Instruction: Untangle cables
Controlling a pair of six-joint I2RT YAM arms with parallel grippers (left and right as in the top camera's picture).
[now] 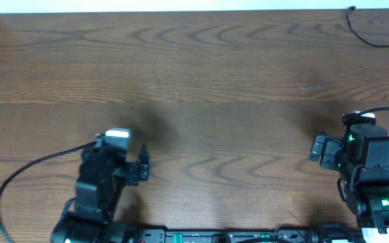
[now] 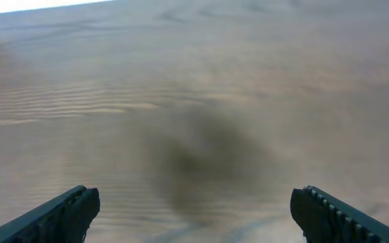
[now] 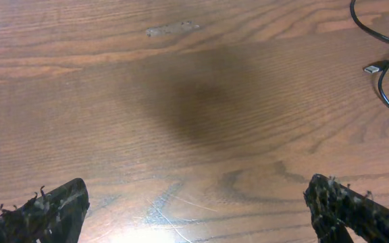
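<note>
The cables are thin black cords at the far right. One [image 1: 365, 34] runs in from the table's top right corner in the overhead view. In the right wrist view several loops [image 3: 382, 86] lie at the upper right with a small silver plug [image 3: 373, 68]. My left gripper [image 2: 194, 206] is open and empty over bare wood, far from the cables; overhead it sits at the lower left [image 1: 118, 140]. My right gripper [image 3: 196, 199] is open and empty, with the cables ahead and to its right; overhead it sits at the lower right [image 1: 361, 123].
The wooden table [image 1: 201, 81] fills the view. A thicker black cable [image 1: 19, 177] curves from the left arm across the table's left front. A pale scuff mark [image 3: 173, 29] shows on the wood ahead of the right gripper.
</note>
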